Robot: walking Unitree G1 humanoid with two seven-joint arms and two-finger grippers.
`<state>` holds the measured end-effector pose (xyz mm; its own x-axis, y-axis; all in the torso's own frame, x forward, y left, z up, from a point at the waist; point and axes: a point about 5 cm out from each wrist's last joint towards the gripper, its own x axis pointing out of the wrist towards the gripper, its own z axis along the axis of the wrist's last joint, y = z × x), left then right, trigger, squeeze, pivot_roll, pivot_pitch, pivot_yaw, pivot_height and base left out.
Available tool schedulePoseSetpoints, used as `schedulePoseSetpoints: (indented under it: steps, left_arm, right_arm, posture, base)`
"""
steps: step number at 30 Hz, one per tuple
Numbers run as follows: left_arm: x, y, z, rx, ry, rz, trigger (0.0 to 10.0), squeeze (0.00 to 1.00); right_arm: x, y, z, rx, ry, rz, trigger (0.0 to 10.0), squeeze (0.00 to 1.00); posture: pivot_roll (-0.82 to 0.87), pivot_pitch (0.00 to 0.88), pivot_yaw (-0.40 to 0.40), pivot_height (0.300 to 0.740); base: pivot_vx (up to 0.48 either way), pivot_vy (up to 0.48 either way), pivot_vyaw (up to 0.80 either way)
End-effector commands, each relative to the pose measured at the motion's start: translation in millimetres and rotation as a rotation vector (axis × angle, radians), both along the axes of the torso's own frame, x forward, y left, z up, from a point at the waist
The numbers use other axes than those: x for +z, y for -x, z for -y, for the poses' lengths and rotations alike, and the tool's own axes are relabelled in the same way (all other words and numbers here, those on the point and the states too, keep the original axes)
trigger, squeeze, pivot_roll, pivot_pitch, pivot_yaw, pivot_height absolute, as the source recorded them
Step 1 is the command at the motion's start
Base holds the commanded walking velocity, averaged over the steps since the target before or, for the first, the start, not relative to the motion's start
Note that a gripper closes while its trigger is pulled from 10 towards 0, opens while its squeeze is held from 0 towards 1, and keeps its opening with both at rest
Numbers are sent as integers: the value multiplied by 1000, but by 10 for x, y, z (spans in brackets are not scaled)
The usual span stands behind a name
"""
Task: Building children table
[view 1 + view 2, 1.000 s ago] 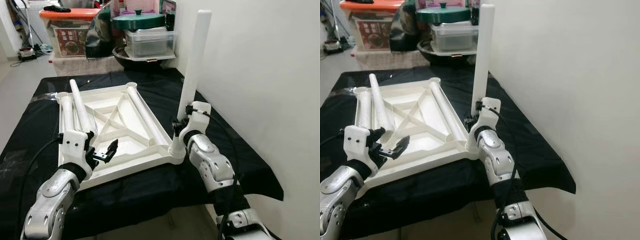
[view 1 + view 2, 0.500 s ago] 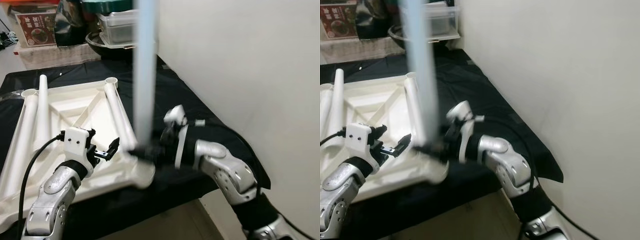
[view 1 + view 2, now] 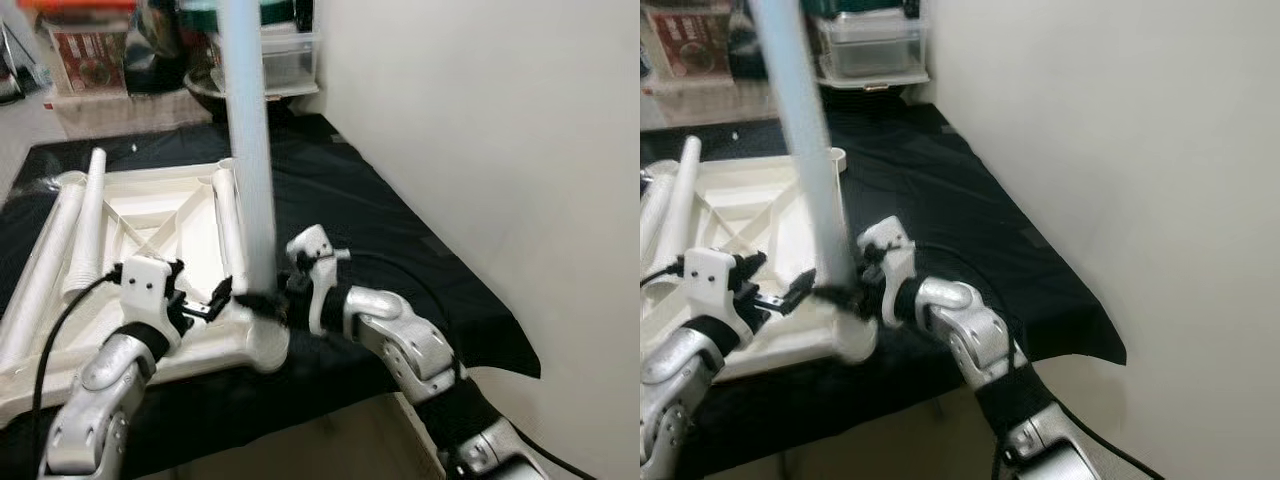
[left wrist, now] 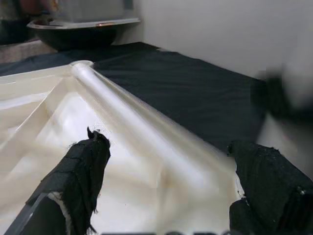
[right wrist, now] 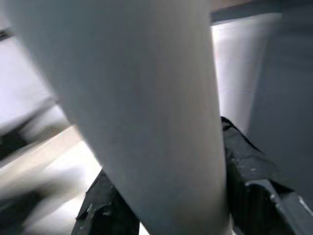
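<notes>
while the head views are blurred around the right arm, the following can be read:
tabletop [image 3: 150, 330]: white, upside down on the black cloth [image 3: 400, 240], ribbed underside up; near corner at about 6 o'clock of the scene.
upright leg [image 3: 248, 150]: white tube, standing nearly vertical at the near right corner of the tabletop, tilted slightly; its foot meets the corner socket [image 3: 262, 345].
right gripper [image 3: 262, 300]: black fingers pinching the upright leg low down, one on each side, as the right wrist view shows [image 5: 161, 122]; arm reaches in from 4 o'clock.
left gripper [image 3: 205, 303]: fingers spread, hovering over the near edge of the tabletop, just beside the upright leg at its 9 o'clock; holds nothing.
loose legs [image 3: 85, 225]: white tubes lying along the left side of the tabletop, toward 10 o'clock.
right rail [image 4: 137, 127]: long tube lying along the tabletop's right edge, seen between the left gripper's fingers.
background: storage boxes [image 3: 85, 55] and a dark bowl [image 3: 215, 90] at 12 o'clock; white wall [image 3: 480, 120] at 3 o'clock.
</notes>
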<state>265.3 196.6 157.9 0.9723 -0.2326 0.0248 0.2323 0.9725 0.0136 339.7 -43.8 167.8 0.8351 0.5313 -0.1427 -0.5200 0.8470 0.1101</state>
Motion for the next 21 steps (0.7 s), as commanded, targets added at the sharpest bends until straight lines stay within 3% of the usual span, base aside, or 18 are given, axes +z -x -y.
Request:
schedulePoseSetpoints:
  steps: [1,3,6,7,8,9,10,11,13,15,16,17,19,20,21]
  left_arm:
    - [-28,0,-8,8,-4,-9,10000,0]
    - [-23,-6,15,0,-4,-6,10000,0]
    - [-27,5,20,3,-3,-6,10000,0]
    - [-41,10,6,10,-2,-9,10000,0]
    - [-41,10,6,10,-2,-9,10000,0]
    - [-50,13,-2,14,-2,-11,10000,0]
    - [-56,14,-7,15,-1,-13,10000,0]
    - [-46,13,-1,8,1,-12,10000,0]
    - [-46,13,-1,8,1,-12,10000,0]
    - [-47,1,-5,2,-3,-14,10000,0]
    - [-47,1,-5,2,-3,-14,10000,0]
    - [-54,-11,-17,5,-8,-16,10000,0]
    - [-34,-36,-30,8,-10,-9,10000,0]
    - [-34,-36,-30,8,-10,-9,10000,0]
    - [-28,-37,-29,7,-9,-7,10000,0]
  right_arm:
    - [-137,-114,488,-383,11,-91,0,0]
    - [-111,-66,578,-477,18,-62,0,0]
    - [-93,4,497,-428,14,-43,0,0]
    - [-67,23,354,-299,-14,-37,6980,0]
    - [-67,23,354,-299,-14,-37,6980,0]
    - [41,44,224,-165,-96,13,10000,0]
    - [123,62,148,-78,-153,52,10000,0]
    - [223,73,94,-5,-186,103,10000,1000]
    - [223,73,94,-5,-186,103,10000,1000]
    - [327,115,25,123,-203,158,10000,1000]
    - [327,115,25,123,-203,158,10000,1000]
    - [356,176,-33,228,-199,164,10000,0]
    - [421,459,-108,584,-179,190,10000,0]
    - [421,459,-108,584,-179,190,10000,0]
    - [423,594,-99,714,-154,213,10000,0]
  posture:
    - [36,0,-44,740]
    - [31,0,-44,740]
    - [32,0,-48,740]
    - [32,0,-48,740]
    - [32,0,-48,740]
    - [28,0,-43,740]
    - [28,0,-43,740]
    - [26,0,-39,740]
    - [26,0,-39,740]
    - [25,0,-38,740]
    - [25,0,-38,740]
    - [26,0,-39,740]
    - [26,0,-41,740]
    - [26,0,-41,740]
    - [33,0,-48,740]
  base:
    - [0,0,0]
    - [0,0,0]
    - [0,0,0]
    - [0,0,0]
    - [0,0,0]
    - [0,0,0]
    - [0,0,0]
    - [0,0,0]
    - [0,0,0]
    - [0,0,0]
    - [0,0,0]
    - [0,0,0]
    - [0,0,0]
    - [0,0,0]
    - [0,0,0]
